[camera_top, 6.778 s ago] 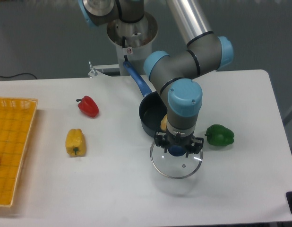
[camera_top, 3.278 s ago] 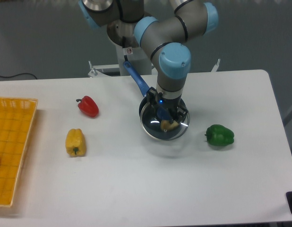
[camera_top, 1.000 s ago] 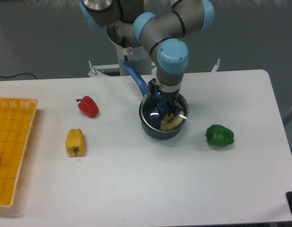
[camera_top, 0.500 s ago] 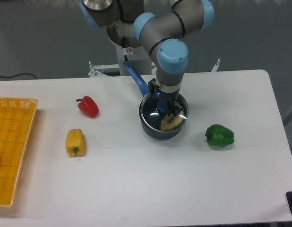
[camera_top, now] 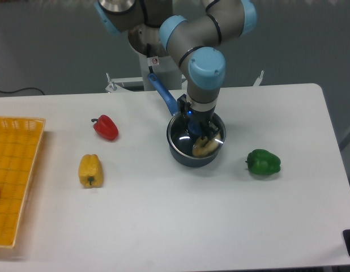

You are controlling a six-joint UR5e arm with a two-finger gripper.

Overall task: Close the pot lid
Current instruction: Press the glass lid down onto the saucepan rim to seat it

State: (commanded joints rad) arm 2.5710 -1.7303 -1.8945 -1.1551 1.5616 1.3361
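At the far left edge, an orange-yellow woven plastic basket is lying flat on the white table, partly cut off by the frame. Going right, a yellow bell pepper is lying near the basket, and a red bell pepper is lying at about 1 o'clock from it, the two well apart.

Near the table's middle, the small dark blue round saucepan is sitting upright, its long bright blue straight handle reaching toward 11 o'clock, up to the robot's base. The round transparent glass lid with a thin silver rim is lying over the pot's mouth, its rim matching the pot's edge as far as can be seen, though the arm is covering part of it. Through the glass a pale yellow object is showing inside the pot, toward 5 o'clock.

The grey-and-light-blue arm is coming down from 12 o'clock, and its two-finger gripper is pointing straight down over the lid's centre, where a bit of the blue knob is showing. The fingers are standing right at the knob, but the wrist is hiding them, so I cannot tell whether they are clamped on it or apart.

Farther right, a green bell pepper is resting at about 4 o'clock from the pot, clear of it.
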